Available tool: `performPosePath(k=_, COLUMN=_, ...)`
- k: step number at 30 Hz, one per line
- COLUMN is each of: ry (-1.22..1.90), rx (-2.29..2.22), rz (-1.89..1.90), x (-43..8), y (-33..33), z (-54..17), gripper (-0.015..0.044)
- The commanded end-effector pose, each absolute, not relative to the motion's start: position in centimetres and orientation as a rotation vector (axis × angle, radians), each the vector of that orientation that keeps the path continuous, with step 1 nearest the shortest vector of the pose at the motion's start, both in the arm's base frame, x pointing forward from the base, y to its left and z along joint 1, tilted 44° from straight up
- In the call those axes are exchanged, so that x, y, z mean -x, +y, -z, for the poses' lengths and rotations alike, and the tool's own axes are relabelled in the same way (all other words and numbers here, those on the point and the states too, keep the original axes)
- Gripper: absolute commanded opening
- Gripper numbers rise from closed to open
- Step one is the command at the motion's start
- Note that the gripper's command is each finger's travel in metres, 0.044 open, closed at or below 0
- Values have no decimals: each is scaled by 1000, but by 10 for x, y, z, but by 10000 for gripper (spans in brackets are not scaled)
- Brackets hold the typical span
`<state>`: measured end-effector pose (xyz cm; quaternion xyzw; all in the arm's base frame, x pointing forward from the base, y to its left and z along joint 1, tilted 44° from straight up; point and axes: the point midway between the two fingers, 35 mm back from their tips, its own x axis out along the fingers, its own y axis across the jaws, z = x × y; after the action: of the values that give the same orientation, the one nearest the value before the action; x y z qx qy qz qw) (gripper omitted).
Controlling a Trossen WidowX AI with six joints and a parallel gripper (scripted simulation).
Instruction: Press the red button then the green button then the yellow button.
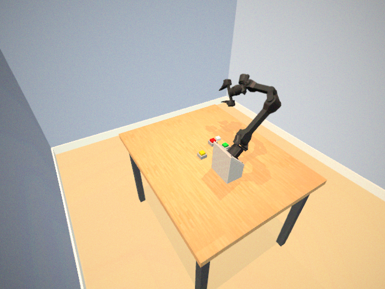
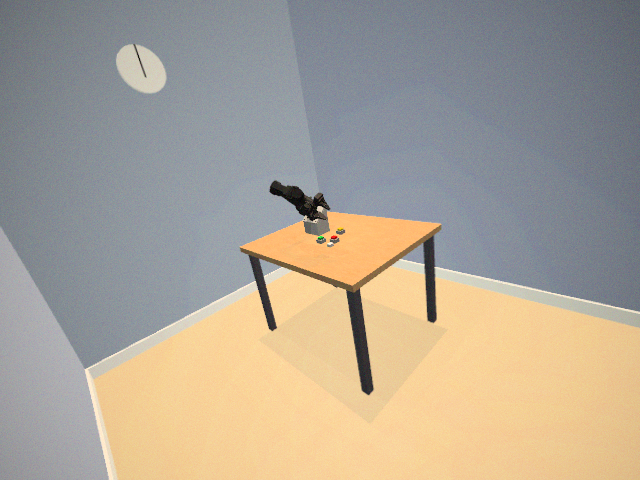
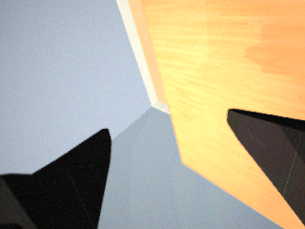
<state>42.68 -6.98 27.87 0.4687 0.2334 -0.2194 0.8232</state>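
The red button (image 1: 212,140) (image 2: 334,237), green button (image 1: 225,144) (image 2: 321,238) and yellow button (image 1: 202,153) (image 2: 340,229) sit on grey bases on the table. Red lies between green and yellow in the exterior view. My gripper (image 1: 221,96) (image 2: 326,213) (image 3: 169,124) is open and empty, high above the table and touching no button. Its two fingers stand wide apart in the wrist view, where no button shows. In the top view the light grey box partly hides the bases of the red and green buttons.
A small white block (image 1: 218,138) (image 2: 330,244) lies close beside the red button. The light grey box (image 1: 221,164) (image 2: 316,226) stands at the arm's base, near the buttons. The wooden table (image 1: 174,174) (image 2: 382,237) (image 3: 191,72) has its edge and a corner in the wrist view.
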Motion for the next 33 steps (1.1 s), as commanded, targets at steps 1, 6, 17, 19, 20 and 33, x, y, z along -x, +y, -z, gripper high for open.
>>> performPosePath(k=1, ry=727, rx=-741, rz=579, x=-411, y=-54, z=-206, gripper=400)
performPosePath(k=6, ry=1035, rx=-299, rz=651, x=-370, y=-37, z=-130, gripper=400)
performPosePath(k=17, ry=1470, rx=637, rz=569, x=-286, y=-29, z=-67, gripper=400)
performPosePath(k=19, ry=1470, rx=637, rz=569, x=-286, y=-29, z=-67, gripper=400)
performPosePath(k=20, ry=1470, rx=637, rz=569, x=-286, y=-29, z=-67, gripper=400)
performPosePath(k=33, ry=1471, rx=637, rz=571, x=-288, y=-72, z=-23, gripper=216)
